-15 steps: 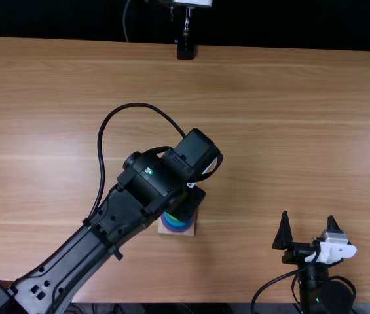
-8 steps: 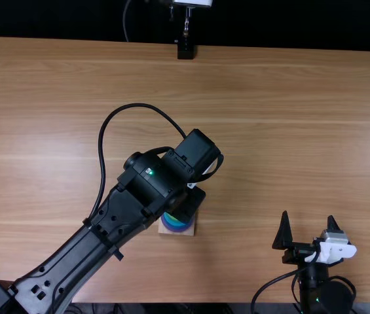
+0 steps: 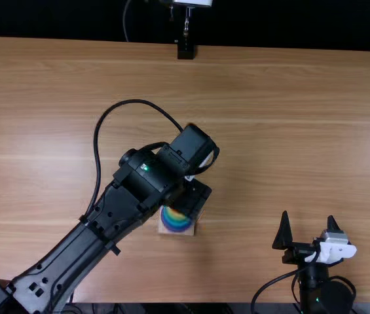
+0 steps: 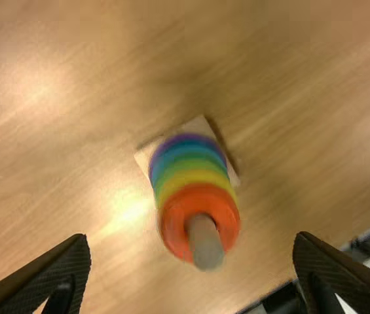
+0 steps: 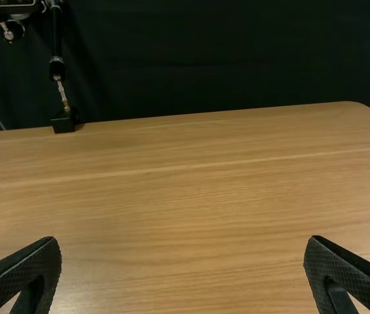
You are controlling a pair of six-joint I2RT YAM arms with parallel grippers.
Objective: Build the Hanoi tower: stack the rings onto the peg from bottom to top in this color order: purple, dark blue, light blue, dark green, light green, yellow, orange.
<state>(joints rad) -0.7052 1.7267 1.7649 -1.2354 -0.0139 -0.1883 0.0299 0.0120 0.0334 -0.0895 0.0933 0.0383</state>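
In top view, rings partly hidden by left arm.

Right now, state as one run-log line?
left gripper: open, above stack | orange ring: top | purple ring: bottom | right gripper: open, away from stack | build: looks complete

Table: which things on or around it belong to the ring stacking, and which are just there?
For the job:
- peg
- rings on it, purple lowest, orange topmost
- square wooden base
- left gripper, open
- right gripper, open and empty, off to the side

Just there:
- black stand at the far edge
- dark curtain behind
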